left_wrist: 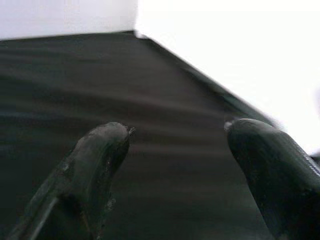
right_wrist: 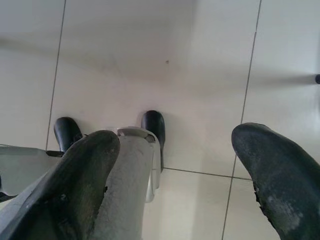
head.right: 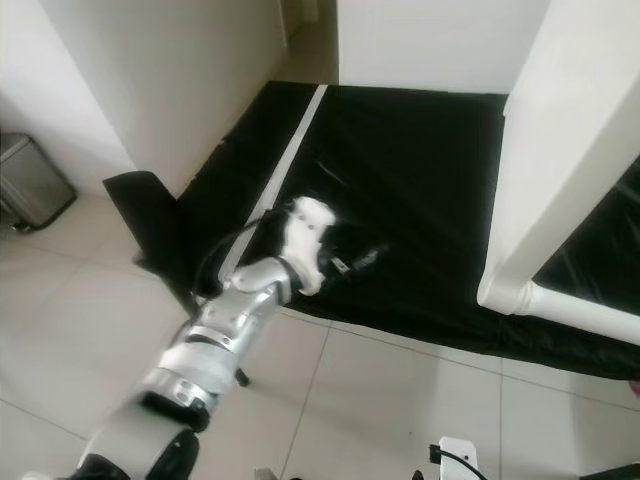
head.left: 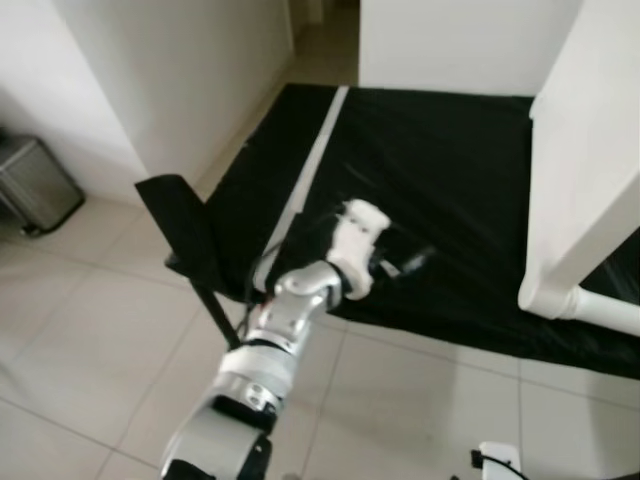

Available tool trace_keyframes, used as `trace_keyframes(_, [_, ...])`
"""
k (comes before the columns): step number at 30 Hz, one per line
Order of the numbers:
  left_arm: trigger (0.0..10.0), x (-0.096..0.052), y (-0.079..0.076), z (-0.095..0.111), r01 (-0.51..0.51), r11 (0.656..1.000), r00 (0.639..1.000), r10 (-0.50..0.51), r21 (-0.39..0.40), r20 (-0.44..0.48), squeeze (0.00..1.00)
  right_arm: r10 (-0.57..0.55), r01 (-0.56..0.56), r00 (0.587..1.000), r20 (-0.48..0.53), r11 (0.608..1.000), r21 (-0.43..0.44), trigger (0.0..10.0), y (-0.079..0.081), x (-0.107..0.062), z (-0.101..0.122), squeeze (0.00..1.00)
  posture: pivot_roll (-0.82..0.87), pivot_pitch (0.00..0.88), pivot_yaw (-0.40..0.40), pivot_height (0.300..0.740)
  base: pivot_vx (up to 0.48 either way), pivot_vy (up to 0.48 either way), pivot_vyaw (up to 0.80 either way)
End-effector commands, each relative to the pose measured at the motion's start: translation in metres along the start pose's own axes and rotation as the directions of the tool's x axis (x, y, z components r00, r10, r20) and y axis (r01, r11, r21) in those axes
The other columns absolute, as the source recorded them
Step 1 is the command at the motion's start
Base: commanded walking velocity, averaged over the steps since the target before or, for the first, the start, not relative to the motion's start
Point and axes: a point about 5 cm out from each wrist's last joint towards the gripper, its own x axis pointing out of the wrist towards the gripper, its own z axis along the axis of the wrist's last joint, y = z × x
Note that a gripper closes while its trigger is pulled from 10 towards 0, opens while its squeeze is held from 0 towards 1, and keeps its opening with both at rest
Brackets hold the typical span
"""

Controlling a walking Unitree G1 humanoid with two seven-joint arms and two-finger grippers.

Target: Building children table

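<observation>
A large white table piece [head.left: 585, 150] stands at the right on a black mat [head.left: 450, 150], with a white round leg [head.left: 600, 308] lying along its foot. My left arm reaches forward over the mat's near edge. Its gripper [head.left: 412, 263] hovers low over the mat, left of the white piece and apart from it. In the left wrist view this gripper [left_wrist: 177, 132] is open with only black mat between the fingers. My right gripper [right_wrist: 175, 150] hangs open above the tiled floor, holding nothing.
A white strip [head.left: 315, 160] runs along the mat's left side. A black flat stand [head.left: 180, 225] leans at the mat's near left corner. A metal bin [head.left: 35, 185] sits by the wall at far left. White walls bound the mat behind.
</observation>
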Motion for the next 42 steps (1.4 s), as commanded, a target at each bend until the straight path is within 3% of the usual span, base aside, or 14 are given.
trace_keyframes(1, [10.0, -0.006, 0.014, -0.006, -0.160, 0.986, 0.987, 0.160, -0.041, -0.008, 0.00, 0.002, -0.001, 0.996, -0.095, 1.000, 0.011, 10.0, 0.000, -0.006, -0.022, 0.00, 0.01, 0.000, 0.044, 0.740, 0.000, 0.000, 0.00])
trace_keyframes(5, [10.0, -0.008, 0.021, -0.007, -0.210, 0.971, 0.977, 0.213, -0.115, 0.012, 0.00, 0.011, -0.009, 0.995, -0.097, 1.000, 0.023, 10.0, 0.000, -0.005, -0.020, 0.00, 0.02, 0.000, 0.017, 0.740, 0.000, 0.000, 0.00])
trace_keyframes(7, [10.0, -0.009, 0.025, -0.012, -0.261, 0.965, 0.965, 0.261, -0.022, -0.009, 0.00, 0.024, -0.027, 0.994, -0.108, 0.999, -0.034, 10.0, 0.003, -0.003, -0.018, 0.00, 0.01, 0.000, 0.026, 0.740, 0.000, 0.000, 0.00])
trace_keyframes(8, [10.0, -0.009, 0.025, -0.012, -0.261, 0.965, 0.965, 0.261, -0.022, -0.009, 0.00, 0.024, -0.027, 0.994, -0.108, 0.999, -0.034, 10.0, 0.003, -0.003, -0.018, 0.00, 0.01, 0.000, 0.026, 0.740, 0.000, 0.000, 0.00])
trace_keyframes(9, [10.0, -0.014, 0.032, -0.014, -0.327, 0.942, 0.945, 0.328, -0.083, -0.002, 0.00, 0.025, -0.031, 0.993, -0.112, 0.998, -0.052, 10.0, 0.005, -0.003, -0.017, 0.00, 0.01, 0.000, 0.030, 0.740, 0.000, 0.000, 0.00])
trace_keyframes(11, [10.0, -0.016, 0.036, -0.015, -0.348, 0.930, 0.937, 0.351, -0.120, -0.004, 0.00, 0.022, -0.028, 0.994, -0.110, 0.998, -0.049, 10.0, 0.005, -0.002, -0.016, 0.00, 0.01, 0.000, 0.030, 0.740, 0.000, 0.000, 0.00])
trace_keyframes(22, [10.0, -0.043, 0.044, -0.043, -0.424, 0.899, 0.905, 0.423, -0.105, -0.033, 0.00, -0.016, 0.012, 0.994, -0.109, 0.999, -0.037, 10.0, 0.005, -0.001, -0.014, 0.00, 0.01, 0.000, 0.050, 0.740, 0.000, 0.000, 0.00])
trace_keyframes(27, [10.0, -0.053, 0.061, -0.047, -0.486, 0.869, 0.874, 0.482, -0.092, -0.066, 0.00, 0.000, -0.016, 0.990, -0.140, 0.994, -0.112, 10.0, 0.010, -0.002, -0.017, 0.00, 0.02, 0.000, 0.045, 0.740, 0.000, 0.000, 0.00])
trace_keyframes(30, [10.0, -0.052, 0.064, -0.045, -0.481, 0.875, 0.876, 0.477, -0.049, -0.074, 0.00, 0.004, -0.023, 0.990, -0.141, 0.991, -0.134, 10.0, 0.013, -0.002, -0.018, 0.00, 0.03, 0.000, 0.040, 0.740, 0.000, 0.000, 0.00])
trace_keyframes(33, [10.0, -0.044, 0.056, -0.040, -0.430, 0.903, 0.902, 0.429, -0.016, -0.049, 0.00, 0.006, -0.019, 0.993, -0.114, 0.993, -0.114, 10.0, 0.016, -0.002, -0.016, 0.00, 0.04, 0.000, 0.028, 0.740, 0.000, 0.000, 0.00])
trace_keyframes(42, [10.0, -0.041, 0.040, -0.045, -0.374, 0.927, 0.927, 0.373, -0.017, -0.038, 0.00, -0.003, -0.003, 0.999, -0.050, 0.992, -0.122, 10.0, 0.014, 0.001, -0.003, 0.00, 0.03, 0.000, 0.040, 0.740, 0.000, 0.000, 0.00])
